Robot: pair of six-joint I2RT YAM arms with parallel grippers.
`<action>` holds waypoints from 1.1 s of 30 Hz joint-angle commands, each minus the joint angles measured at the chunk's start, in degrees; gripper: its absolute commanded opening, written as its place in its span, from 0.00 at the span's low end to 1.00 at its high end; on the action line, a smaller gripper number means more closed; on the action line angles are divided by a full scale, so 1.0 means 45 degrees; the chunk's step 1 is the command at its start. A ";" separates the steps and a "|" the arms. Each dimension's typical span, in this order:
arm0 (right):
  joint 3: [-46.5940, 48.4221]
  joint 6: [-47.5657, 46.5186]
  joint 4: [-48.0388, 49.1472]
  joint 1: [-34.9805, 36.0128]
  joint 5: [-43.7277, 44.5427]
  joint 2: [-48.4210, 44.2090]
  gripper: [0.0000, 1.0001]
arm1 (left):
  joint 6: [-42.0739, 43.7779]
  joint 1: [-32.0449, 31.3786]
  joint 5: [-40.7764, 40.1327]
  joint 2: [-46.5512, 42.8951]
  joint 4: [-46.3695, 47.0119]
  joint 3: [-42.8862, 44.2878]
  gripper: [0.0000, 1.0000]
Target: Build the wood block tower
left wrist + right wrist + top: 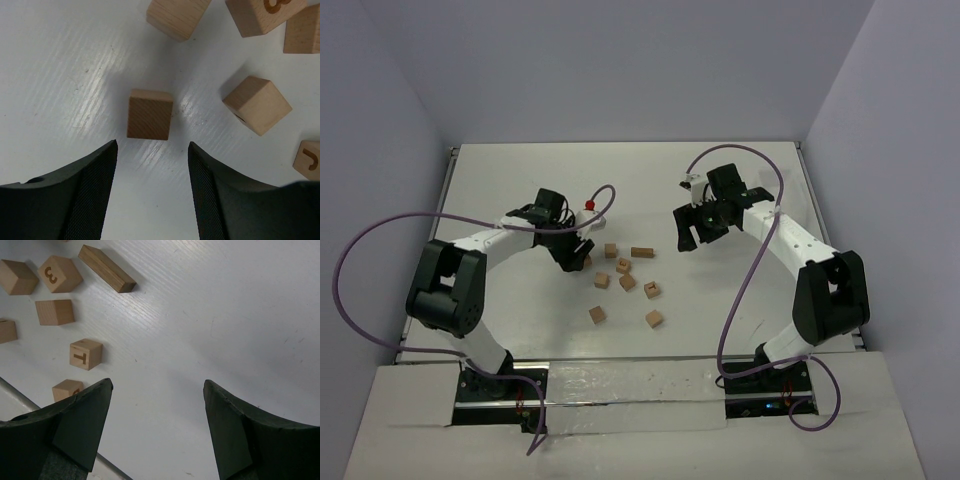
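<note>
Several small tan wood blocks (627, 283) lie loose and flat on the white table, none stacked; no tower shows. My left gripper (574, 257) is open at the left edge of the cluster. In the left wrist view one plain cube (150, 114) sits just ahead of the gap between the open fingers of the left gripper (152, 145), not touched. My right gripper (692, 232) is open and empty, to the right of the cluster. In the right wrist view the right gripper (157, 382) is over bare table, with a long cuboid (106, 268) and a T cube (86, 353) to its left.
Other blocks lie around the left gripper's cube, one to its right (257, 105) and one above (177, 17). A small red knob (588, 204) sits by the left arm's purple cable. White walls enclose the table; its raised rim (450, 190) runs along the left.
</note>
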 commanded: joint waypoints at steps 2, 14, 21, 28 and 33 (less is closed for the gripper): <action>0.0503 0.0009 0.0071 0.0043 0.0100 0.0104 0.81 | 0.0414 -0.0276 0.0448 0.0283 0.0600 0.0639 0.64; 0.0509 -0.0108 0.0084 0.0043 0.0055 0.0220 0.81 | 0.1900 -0.0333 0.0774 0.0782 0.0858 0.0678 0.42; 0.0464 -0.0225 0.0091 0.0030 0.0029 0.0247 0.81 | 0.2712 -0.0333 0.0969 0.1264 0.0580 0.1178 0.26; 0.0330 -0.0316 0.0154 0.0043 -0.0034 0.0234 0.81 | 0.4482 -0.0313 0.1519 0.1742 -0.0472 0.2132 0.21; 0.0230 -0.0367 0.0169 0.0043 -0.0068 0.0221 0.81 | 0.5796 -0.0294 0.1858 0.2146 -0.1281 0.2742 0.21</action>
